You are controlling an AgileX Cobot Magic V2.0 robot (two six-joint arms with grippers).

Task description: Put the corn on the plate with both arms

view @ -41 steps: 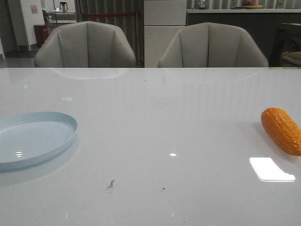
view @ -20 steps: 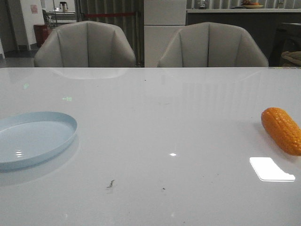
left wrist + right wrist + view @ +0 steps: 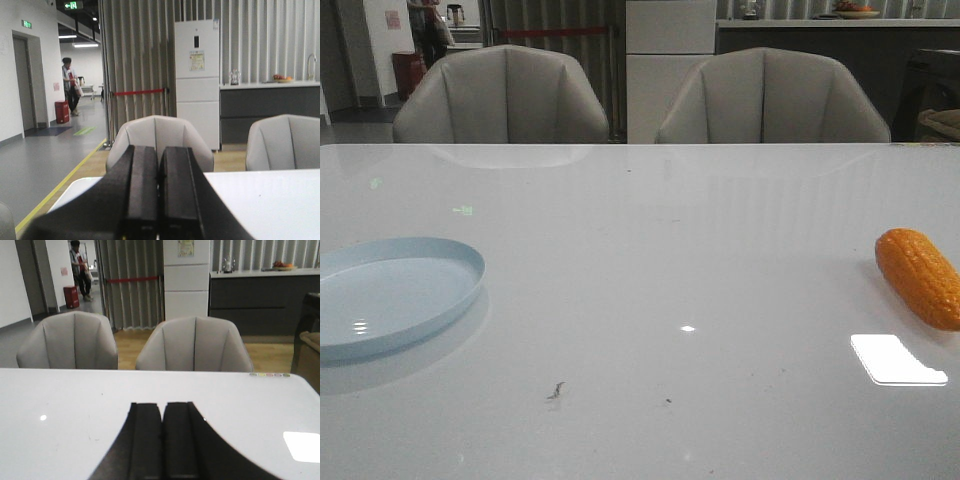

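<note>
The orange corn (image 3: 920, 276) lies on the white table at the right edge of the front view, pointing back-left to front-right. The pale blue plate (image 3: 390, 296) sits at the left edge, partly cut off by the frame. Neither arm shows in the front view. My left gripper (image 3: 159, 150) is shut and empty, its black fingers pressed together, level over the table's near left corner. My right gripper (image 3: 162, 406) is shut and empty over bare table. Neither the corn nor the plate shows in either wrist view.
Two grey chairs (image 3: 502, 95) (image 3: 772, 97) stand behind the table's far edge. A bright light reflection (image 3: 898, 360) lies on the table in front of the corn. A person (image 3: 70, 93) stands far off in the hallway.
The corn and plate have not moved. A person has come into sight in the background at the top left of the front view.
</note>
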